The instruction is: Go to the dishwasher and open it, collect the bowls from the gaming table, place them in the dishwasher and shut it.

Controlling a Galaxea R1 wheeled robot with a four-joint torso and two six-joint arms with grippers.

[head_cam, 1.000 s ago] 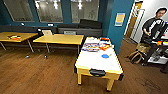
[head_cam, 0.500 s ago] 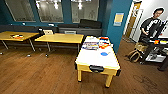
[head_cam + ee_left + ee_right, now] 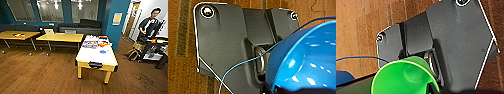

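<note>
A: Head view, where's the task stuff sitting?
B: Long white-topped gaming table with yellow sides and legs is standing mid-room on the wood plank floor, black slot facing the cam. A small round blue plastic bowl is lying on the top, w/ boxes and orange bits further back, too blurry to ID.
A: Anything around it?
B: Two plain yellow-topped tables are standing along the window wall, and a person in dark top is standing by a cart, well apart from the gaming table.
A: Left gripper?
B: Left wrist view is showing a big bright blue plastic bowl right at the wrist plate, thin blue cable running across. Can't tell the finger state or whether it's gripped.
A: Right gripper?
B: Same deal, a smaller bright green plastic bowl is sitting right against the plate, over wood floor. Can't tell the grip there either.
</note>
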